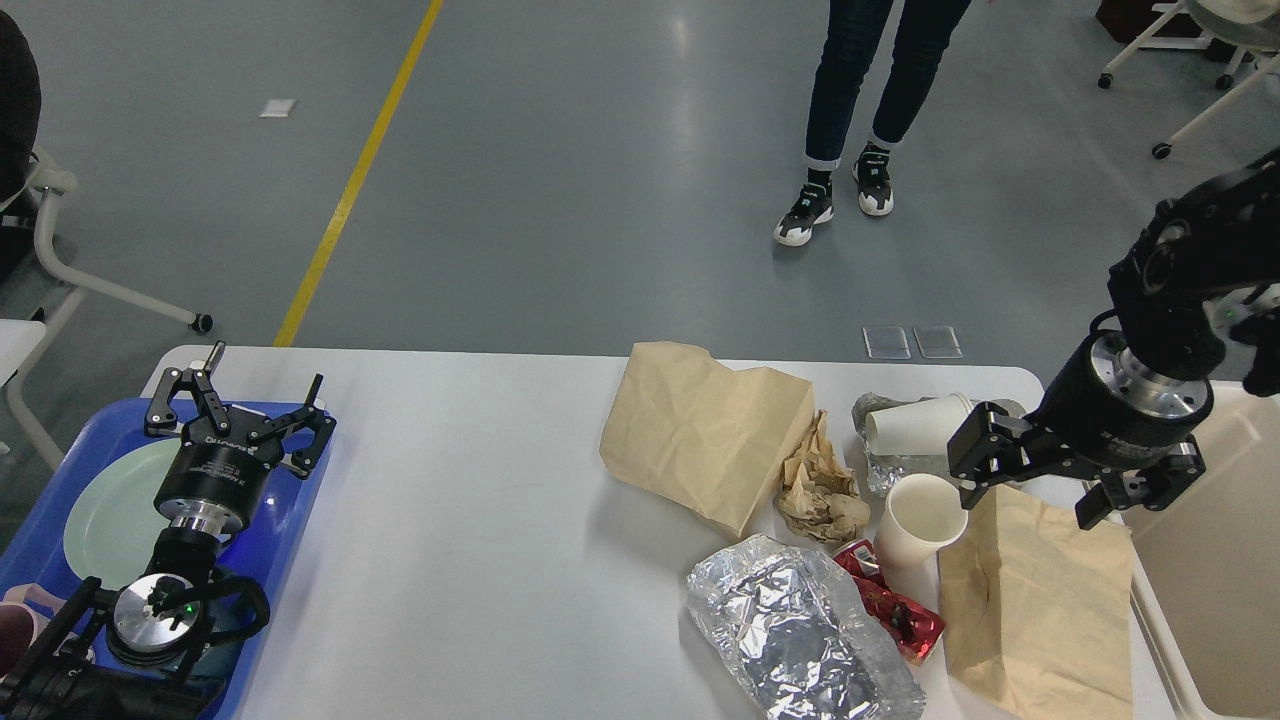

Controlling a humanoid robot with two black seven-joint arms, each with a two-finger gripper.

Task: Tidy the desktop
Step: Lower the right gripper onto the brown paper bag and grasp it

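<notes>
White worktop [480, 560] spans most of the lower view, rounded far corners, grey floor behind it. All places below are given relative to the upright paper cup [921, 518], which stands open-mouthed on the worktop's right part.

Beige bin [1195, 590] is right of the cup, at the worktop's right end. Blue tray [300, 500] is far left of the cup, at the opposite end, holding a pale green plate [105, 520].

Flat brown paper bag [705, 430] lies left of and slightly behind the cup. Second brown paper bag [1040, 600] lies just right and nearer, its edge touching the cup or nearly so. Crumpled foil sheet [800, 630] is near-left of the cup. More foil [895, 465] sits just behind the cup, with a second white paper cup [915, 425] tipped on its side on it. Crumpled brown paper wad [820, 485] is just left of the cup. Crushed red drink can lies right by the cup's base, between the near foil and second bag.

Right pincer [1030, 495] hangs just right of the cup, over the top edge of the second bag, fingers spread wide, nothing in them. Left pincer [235, 405] is far left of the cup, over the blue tray, fingers spread wide and empty.

A person's legs [870, 110] stand on the floor well behind the cup.
</notes>
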